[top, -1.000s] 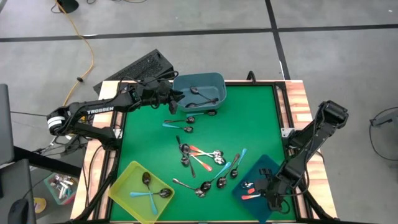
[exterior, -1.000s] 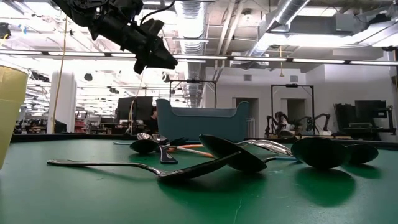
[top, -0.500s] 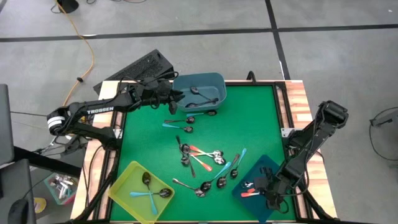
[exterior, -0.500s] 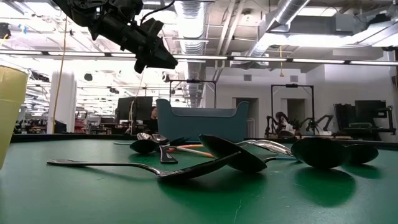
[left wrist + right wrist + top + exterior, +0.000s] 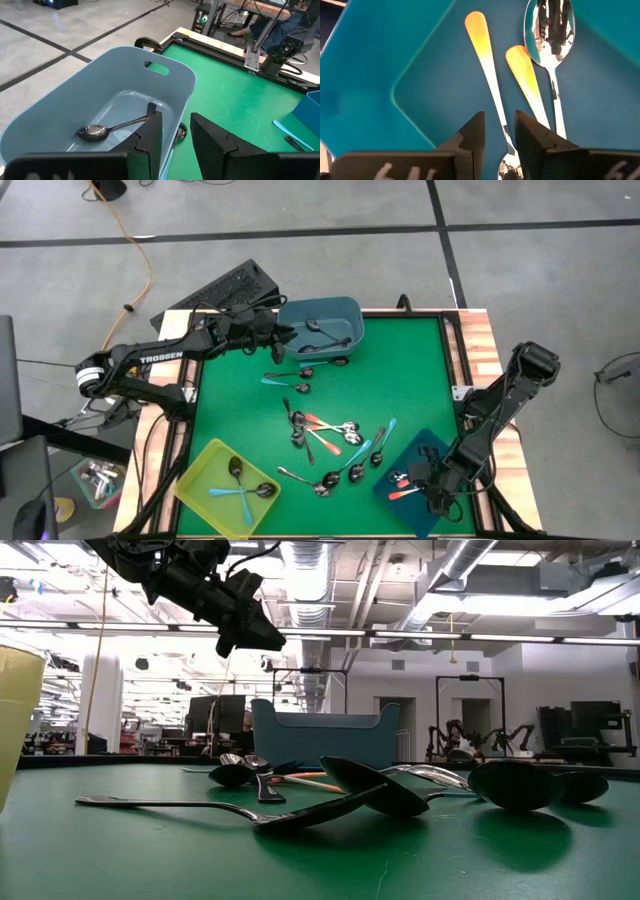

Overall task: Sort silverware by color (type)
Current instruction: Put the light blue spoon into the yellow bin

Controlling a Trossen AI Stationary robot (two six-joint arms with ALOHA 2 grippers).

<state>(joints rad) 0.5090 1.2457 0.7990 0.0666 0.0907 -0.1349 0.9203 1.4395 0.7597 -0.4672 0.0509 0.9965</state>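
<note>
- Orange-red on dark blue: parting the fingers of the right gripper (image 5: 495, 127) from tightly shut a second ago to a narrow gap, gripping nothing, directly above the dark blue plastic bin (image 5: 428, 446) at the table's near right corner.
- Leaving at least three small shiny metal spoons, two showing orange-red handles, lying side by side on that bin's floor, one handle running under the gap; judging this as a drop just finished, with one more spoon sorted.
- Hovering the left gripper (image 5: 175, 125) beside the rim of the rounded grey-blue plastic bin (image 5: 125, 55) at the table's far side, fingers narrowly apart and empty, unchanged over the last second; showing inside it a dark plain metal spoon (image 5: 115, 127).
- Holding teal-handled spoons in the square yellow plastic bin (image 5: 205, 465) at the near left corner.
- Waiting mid-table, unsorted: a loose cluster of mixed spoons (image 5: 330, 442), so probably leaving much of the sorting to do.
- Covering the table with a green mat (image 5: 410, 370); beyond it, showing grey floor, a thick black speckled box, and a workshop with ceiling pipes and strip lights.
</note>
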